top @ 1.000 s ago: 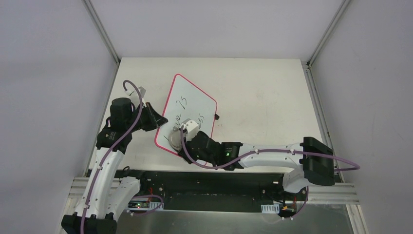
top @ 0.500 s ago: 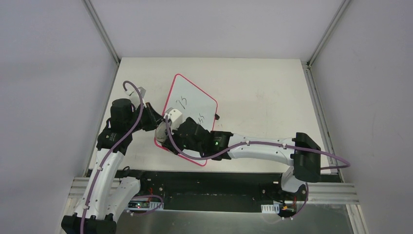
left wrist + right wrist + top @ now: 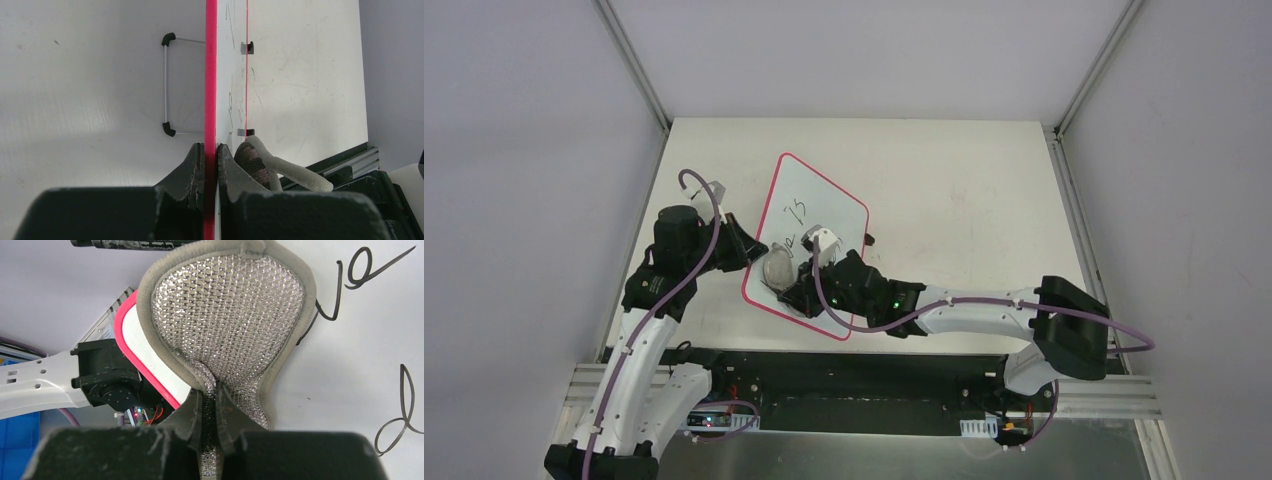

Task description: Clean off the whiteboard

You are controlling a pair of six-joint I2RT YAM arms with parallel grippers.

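The left gripper (image 3: 746,250) is clenched on the left long edge of the whiteboard (image 3: 829,200). In the left wrist view its two fingers (image 3: 197,165) press the pink frame from both sides, and the board runs away from them edge-on. Behind this gripper the left arm bends back from the board's left side, with its elbow raised.

The right gripper (image 3: 799,285) is closed on a grey pad (image 3: 776,270) and pinches its narrow waist. The wide mesh lobe of the pad lies on the board's face near the near-left corner. From there the right arm stretches low past the board's near edge and goes far out to the board's right.

The whiteboard sits on the white table (image 3: 964,190), turned at an angle, with both grippers at its near-left part. Its surface is white inside a thin pink frame with rounded corners. Black handwriting (image 3: 795,213) is in the middle of the board, and some strokes lie just beside the pad. Small black tabs (image 3: 248,47) sit on the edge opposite the left gripper. On the side away from the writing a thin wire loop (image 3: 166,85) with black corners is seen next to the pink edge.
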